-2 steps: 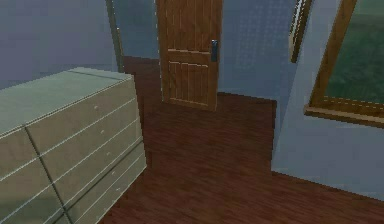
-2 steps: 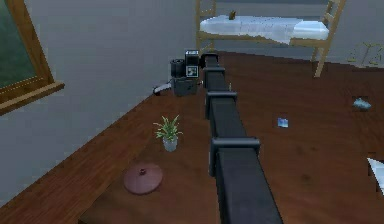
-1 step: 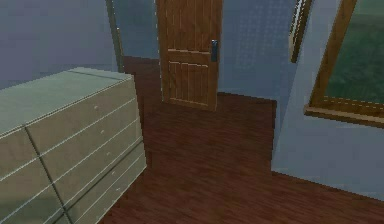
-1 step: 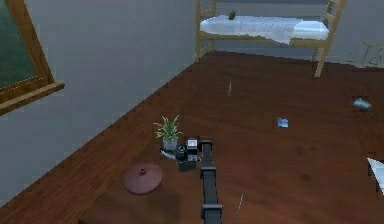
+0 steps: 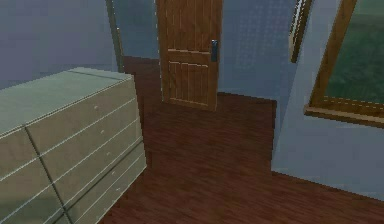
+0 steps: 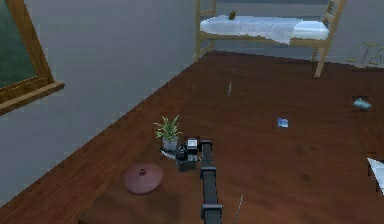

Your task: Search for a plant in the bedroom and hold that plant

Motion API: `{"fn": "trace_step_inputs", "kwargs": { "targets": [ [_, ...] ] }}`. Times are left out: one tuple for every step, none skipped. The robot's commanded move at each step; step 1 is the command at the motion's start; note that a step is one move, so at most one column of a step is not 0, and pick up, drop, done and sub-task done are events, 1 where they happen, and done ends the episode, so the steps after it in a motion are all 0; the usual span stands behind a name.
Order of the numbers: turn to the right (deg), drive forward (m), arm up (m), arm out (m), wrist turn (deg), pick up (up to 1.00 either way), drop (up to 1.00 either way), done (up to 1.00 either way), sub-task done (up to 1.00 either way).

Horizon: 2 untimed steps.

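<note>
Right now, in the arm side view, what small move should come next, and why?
Probably a slight reach toward the potted plant: the gripper sits just below and right of it in the picture, and the plant seems to rest on a surface. Whether it is held cannot be told.

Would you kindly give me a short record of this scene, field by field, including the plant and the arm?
ground: dark wood floor
target: small green potted plant, left of middle in the arm side view
reach: arm, a dark bar rising from the bottom edge and ending by the plant
grasp: jaws at the plant's base; cannot tell whether they hold anything
furniture: bed by the far wall
ahead: dresser, wooden door, window
</note>
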Motion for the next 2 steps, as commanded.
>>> {"fn": "trace_step_inputs", "kwargs": {
  "targets": [
    [0.0, 0.0, 0.1, 0.0, 0.0, 0.0, 0.0, 0.0, 0.0],
    [0.0, 0.0, 0.0, 0.0, 0.0, 0.0, 0.0, 1.0, 0.0]
  ]
}}
